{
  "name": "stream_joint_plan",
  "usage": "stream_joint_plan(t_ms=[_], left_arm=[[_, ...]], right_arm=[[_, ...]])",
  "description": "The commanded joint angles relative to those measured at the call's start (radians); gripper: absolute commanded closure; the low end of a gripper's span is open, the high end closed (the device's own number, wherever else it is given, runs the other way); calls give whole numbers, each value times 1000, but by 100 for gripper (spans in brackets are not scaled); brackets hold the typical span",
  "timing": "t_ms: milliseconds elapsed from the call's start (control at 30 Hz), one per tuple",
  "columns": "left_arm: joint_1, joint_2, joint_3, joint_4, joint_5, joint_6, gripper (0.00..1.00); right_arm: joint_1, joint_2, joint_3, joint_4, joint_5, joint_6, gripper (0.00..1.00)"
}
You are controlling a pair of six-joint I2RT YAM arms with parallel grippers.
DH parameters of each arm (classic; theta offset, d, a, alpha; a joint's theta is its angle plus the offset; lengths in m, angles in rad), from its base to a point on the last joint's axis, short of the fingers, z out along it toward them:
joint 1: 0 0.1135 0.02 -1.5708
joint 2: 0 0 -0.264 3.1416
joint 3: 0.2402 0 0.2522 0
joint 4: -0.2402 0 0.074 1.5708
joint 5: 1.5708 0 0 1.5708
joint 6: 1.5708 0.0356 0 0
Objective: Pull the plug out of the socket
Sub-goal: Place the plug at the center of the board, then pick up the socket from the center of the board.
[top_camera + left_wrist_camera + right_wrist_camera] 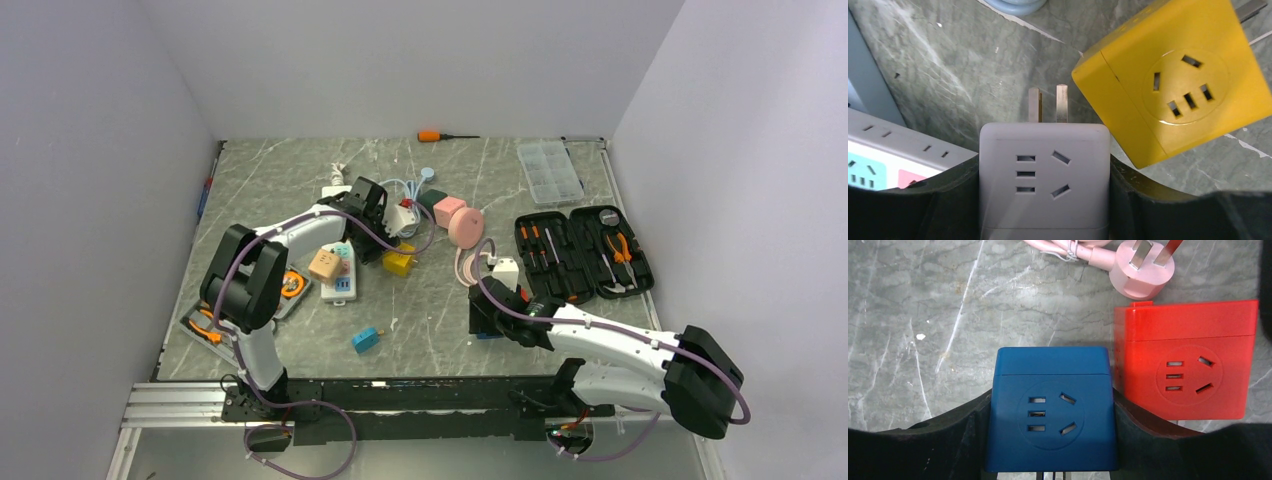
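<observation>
Now: on the table point(430, 310), the socket point(339, 278) lies flat left of centre, with a tan cube point(324, 263) on top. The left gripper point(1044, 180) clamps a white cube plug point(1044, 155), its prongs bare over the table just beside the socket. The right gripper point(1050, 425) clamps a blue cube point(1050, 390), with a red cube point(1188, 370) alongside.

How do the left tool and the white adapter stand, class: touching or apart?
Touching. The left wrist view shows the left tool pressed flush against both sides of the white adapter, no gap.
</observation>
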State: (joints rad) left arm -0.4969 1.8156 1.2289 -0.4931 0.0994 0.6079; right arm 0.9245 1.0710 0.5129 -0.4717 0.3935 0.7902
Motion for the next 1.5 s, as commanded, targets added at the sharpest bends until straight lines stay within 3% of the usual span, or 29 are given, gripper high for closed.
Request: stream_joint_plan(t_ms=[0,100,233,300,400,633,833,1000,1200,1467], left_arm=[[-4,4,-18,27,4,-32,90],[-5,-1,-33,25,10,-37,75],[-4,-17,-45,10,47,-40,32],[-5,-25,-41,-12,70,-45,23],[-4,-48,-30,-57,100,-41,1],[7,-187,57,-243,198,-57,1],[77,-279,193,-413,267,-127,1],[221,-335,267,-506,323,-140,1],[369,-438,230,-519,384,-122,1],[392,-577,116,-477,370,-117,1]], right_arm=[[4,0,-1,34,-13,8,38],[13,-9,15,18,-16,2,26],[13,-20,56,-7,-16,-13,20],[13,-18,91,-23,-14,-15,15],[13,-14,165,-62,1,-32,11],[-52,65,421,-88,80,-185,6],[-143,336,629,-61,123,-307,5],[-164,560,753,-44,189,-341,4],[-187,714,844,-31,225,-362,4],[-206,854,923,-10,307,-414,8]])
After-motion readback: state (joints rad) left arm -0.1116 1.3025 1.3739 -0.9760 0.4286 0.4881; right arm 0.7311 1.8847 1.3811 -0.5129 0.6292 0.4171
